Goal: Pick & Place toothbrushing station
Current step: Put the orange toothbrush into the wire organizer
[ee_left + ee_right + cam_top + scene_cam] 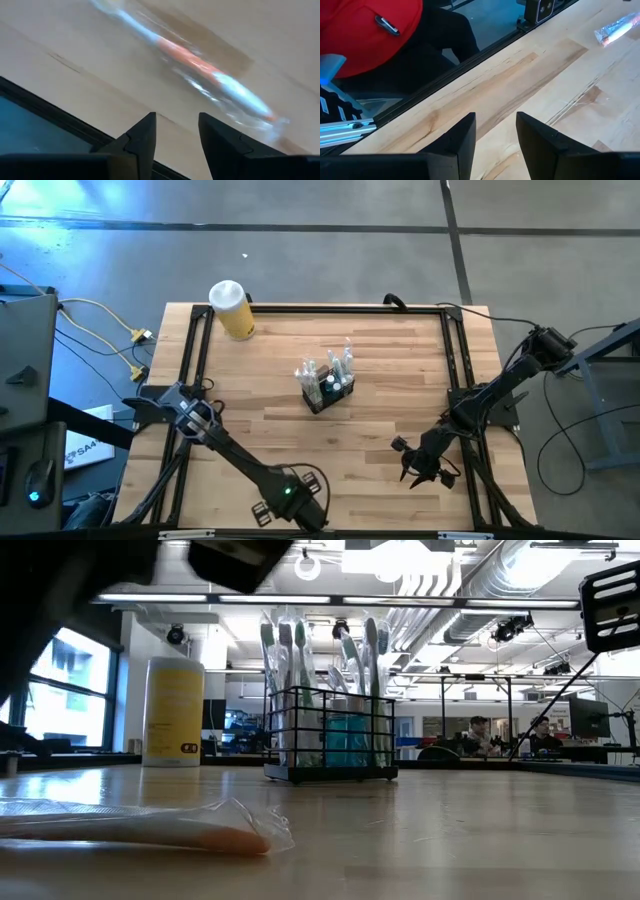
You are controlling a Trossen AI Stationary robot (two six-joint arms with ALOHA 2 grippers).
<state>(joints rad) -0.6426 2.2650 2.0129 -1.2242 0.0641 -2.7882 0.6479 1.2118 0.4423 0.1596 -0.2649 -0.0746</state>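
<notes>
Left gripper: fingers parted by a narrow gap, nothing held between them. It is poised low over the near edge of the table. Just ahead of its fingertips one wrapped toothbrush is seen lying flat on the wood, orange handle inside clear plastic; no contact with the fingers.

Right gripper: same narrow gap, nothing gripped. It is held above bare wood near the table's right frame rail. The same wrapped toothbrush is seen well off from it, across the table toward the left arm.

Farther from both tools, one toothbrushing station is stood upright near the table centre, well apart from either gripper. Several toothbrushes are stood in it; exact count cannot be told.

Farthest out, one yellow jar with white lid is stood at the far left corner.
</notes>
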